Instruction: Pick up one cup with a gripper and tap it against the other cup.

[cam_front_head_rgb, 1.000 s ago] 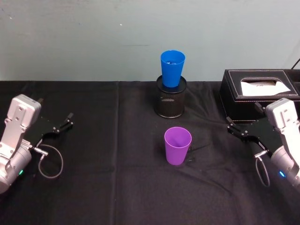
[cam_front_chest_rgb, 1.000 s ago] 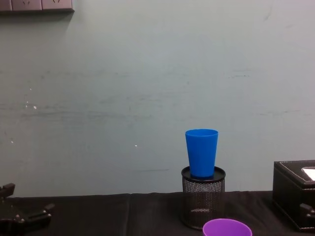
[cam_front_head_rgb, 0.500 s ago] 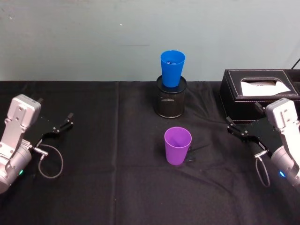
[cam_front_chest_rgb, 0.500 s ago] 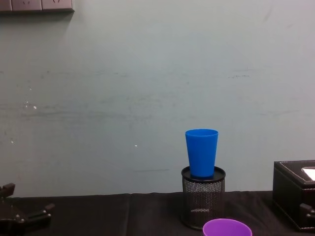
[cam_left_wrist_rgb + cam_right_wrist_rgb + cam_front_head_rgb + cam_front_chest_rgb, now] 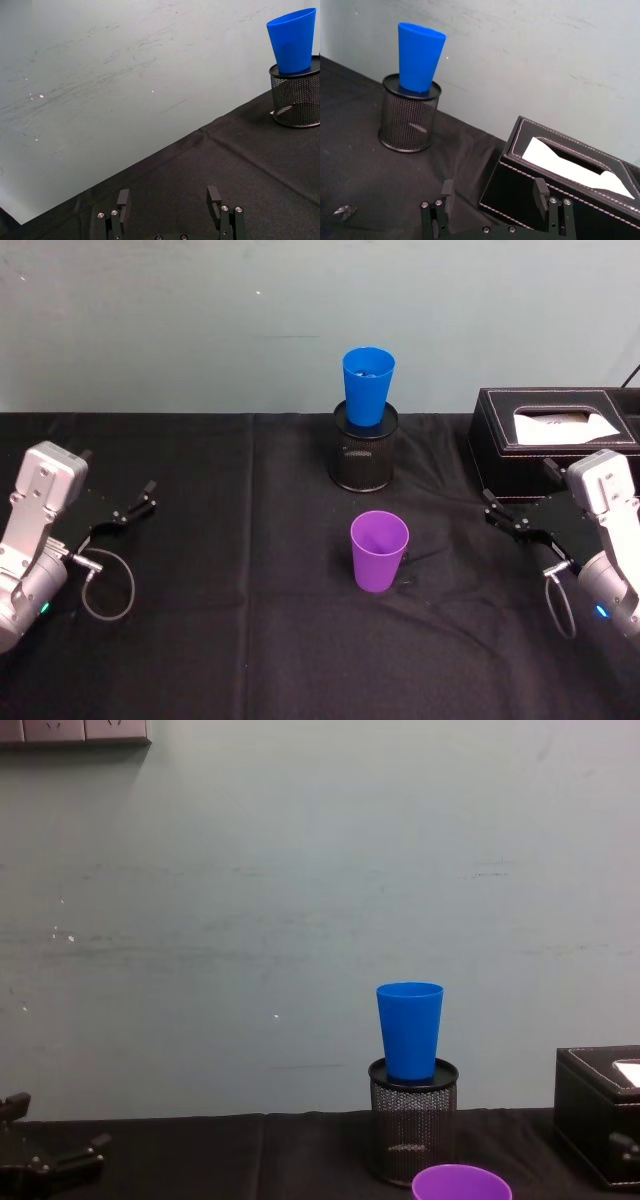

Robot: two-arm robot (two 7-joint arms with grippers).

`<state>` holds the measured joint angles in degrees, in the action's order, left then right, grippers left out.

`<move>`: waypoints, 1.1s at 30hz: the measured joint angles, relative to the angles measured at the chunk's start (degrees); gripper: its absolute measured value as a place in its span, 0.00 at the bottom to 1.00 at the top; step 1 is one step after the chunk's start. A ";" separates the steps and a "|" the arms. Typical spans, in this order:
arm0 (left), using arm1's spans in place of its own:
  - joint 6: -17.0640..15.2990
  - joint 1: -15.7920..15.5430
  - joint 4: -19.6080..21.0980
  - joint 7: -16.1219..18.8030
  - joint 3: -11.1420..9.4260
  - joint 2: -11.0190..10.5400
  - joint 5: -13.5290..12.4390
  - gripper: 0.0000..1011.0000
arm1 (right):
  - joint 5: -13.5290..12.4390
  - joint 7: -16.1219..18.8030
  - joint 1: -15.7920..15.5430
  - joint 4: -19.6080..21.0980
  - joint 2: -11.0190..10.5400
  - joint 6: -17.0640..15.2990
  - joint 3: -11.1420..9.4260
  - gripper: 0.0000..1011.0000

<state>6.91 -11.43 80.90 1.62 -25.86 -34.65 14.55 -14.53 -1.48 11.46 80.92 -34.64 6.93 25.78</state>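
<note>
**Operator:** Head view, status?
**Technician:** The purple cup (image 5: 379, 550) stands upright mid-tabletop (image 5: 250, 640), untouched. The blue cup (image 5: 367, 386) sits on the mesh pen holder (image 5: 364, 458) behind it. The left hand (image 5: 120, 475) rests far left, and the right hand (image 5: 517, 480) is just beside the tissue box (image 5: 545, 445). Both are spread and empty.
**Operator:** Left wrist view?
**Technician:** It shows the left fingers wide apart, with the blue cup well away.
**Operator:** Right wrist view?
**Technician:** The right fingers are spread with the tissue box directly ahead, shown more plainly here than from the head.
**Operator:** Chest view?
**Technician:** It adds the side profile: the blue cup's base is seated on the mesh pen holder, and the purple cup's rim is at the lower edge.
**Operator:** Hazards?
**Technician:** Three seem probable. The right hand may clip the tissue box when moving off. An over-firm pinch may buckle or tip the light purple cup. A heavy tap may topple the perched blue cup.
</note>
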 joint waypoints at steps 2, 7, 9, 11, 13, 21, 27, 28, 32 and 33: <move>0.00 0.00 0.00 0.00 0.00 0.00 0.00 0.99 | -0.02 0.44 0.05 0.24 0.00 0.26 -0.38 0.99; 0.00 0.00 0.00 0.00 0.00 0.00 0.00 0.99 | -0.92 3.00 -1.44 1.49 0.05 2.47 -1.12 0.99; 0.00 0.00 0.00 0.00 0.00 0.00 0.00 0.99 | -1.57 4.18 -2.64 2.34 0.02 3.51 -1.28 0.99; 0.00 0.00 0.00 0.00 0.00 0.00 0.00 0.99 | -2.20 5.19 -3.77 3.28 -0.12 4.38 -1.45 0.99; 0.00 0.00 0.00 0.00 0.00 0.00 0.00 0.99 | -3.24 6.74 -5.62 4.64 -0.43 5.70 -1.61 0.99; 0.00 0.00 0.00 0.00 0.00 0.00 0.00 0.99 | -8.43 13.75 -11.47 7.86 -1.01 8.68 -1.56 0.99; 0.00 0.00 0.00 0.00 0.00 0.00 0.00 0.99 | -10.04 17.01 -12.41 7.26 0.22 9.05 -0.79 0.99; 0.00 0.00 0.00 0.00 0.00 0.00 0.00 0.99 | -10.13 17.35 -12.36 7.05 0.44 9.05 -0.69 0.99; 0.00 0.00 0.00 0.00 0.00 0.00 0.00 0.99 | -10.02 18.88 -11.14 5.92 1.94 8.58 -0.05 0.99; 0.00 0.00 0.00 0.00 0.00 0.00 0.00 0.99 | -9.86 19.12 -10.82 5.71 2.20 8.42 0.09 0.99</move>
<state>6.91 -11.43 80.90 1.62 -25.86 -34.64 14.55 -24.40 17.64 0.64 86.63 -32.44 15.34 25.88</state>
